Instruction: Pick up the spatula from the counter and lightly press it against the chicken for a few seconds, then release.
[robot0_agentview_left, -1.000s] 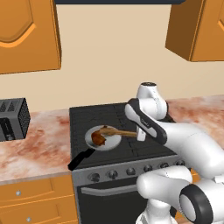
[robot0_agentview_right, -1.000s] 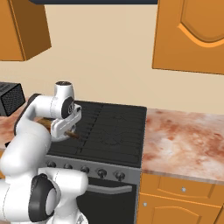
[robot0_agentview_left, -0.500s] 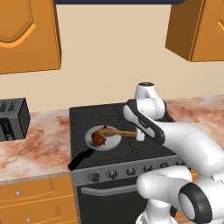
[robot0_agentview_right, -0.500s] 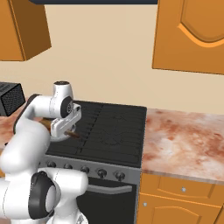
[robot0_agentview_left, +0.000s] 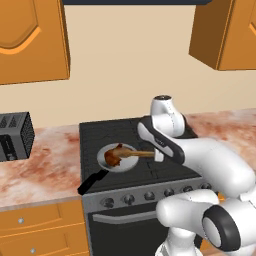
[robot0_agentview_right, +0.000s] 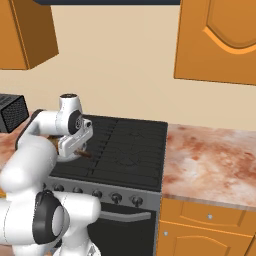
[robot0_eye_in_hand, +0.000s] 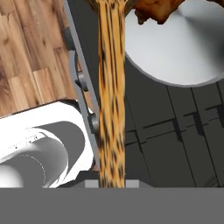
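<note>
The arm (robot0_agentview_left: 210, 160) rises from the base, bends at a bulky elbow and reaches leftward over the front of the stove (robot0_agentview_left: 95, 136). Its wrist is folded so that the hand hangs low above the burners. The gripper (robot0_agentview_left: 158, 155) points down at the stove, and its claw is clenched partway along the spatula (robot0_agentview_left: 141, 154) handle. From the right base view the same hand hangs just over the left front of the cooktop (robot0_agentview_right: 131, 145), with the gripper (robot0_agentview_right: 80, 152) aimed downward.

In the hand view the wooden spatula (robot0_eye_in_hand: 111, 87) runs straight out from the fingers, over the dark burner grates, and on over the pale inside of the pan (robot0_eye_in_hand: 186, 48). Its far end is at the chicken (robot0_eye_in_hand: 156, 11), a brown piece lying at the near side of the pan. How hard it bears down, if at all, cannot be told. Below the stove front, plank flooring (robot0_eye_in_hand: 35, 65) shows.

The chicken (robot0_agentview_left: 113, 156) sits inside the pan on the front left burner, and the pan's black handle juts out over the stove's front corner. A row of knobs (robot0_agentview_left: 129, 199) lines the stove front. Mottled reddish counter (robot0_agentview_left: 45, 165) flanks the stove on both sides (robot0_agentview_right: 210, 165), over orange drawers (robot0_agentview_left: 40, 220). A dark toaster (robot0_agentview_left: 15, 136) stands on the left counter by the beige wall. Orange wall cabinets (robot0_agentview_left: 30, 40) hang above.
</note>
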